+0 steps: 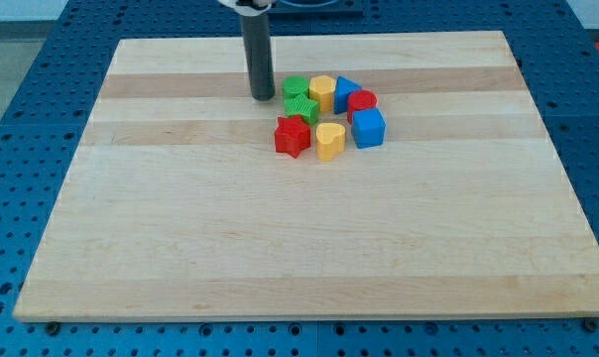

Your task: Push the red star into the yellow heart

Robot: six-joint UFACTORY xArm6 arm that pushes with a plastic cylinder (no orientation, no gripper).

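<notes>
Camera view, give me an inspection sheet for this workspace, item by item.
Surface: pale wooden board, blocks clustered near the view's top.
Job's things: red star beside yellow heart, a slim gap between them.
Clutter: green blocks, yellow block, blue block, red block, blue cube.
Grippers: none; my tip stands left of the green blocks, behind and left of the red star.
Cables: nothing seen.
Surroundings: blue perforated table.
</notes>
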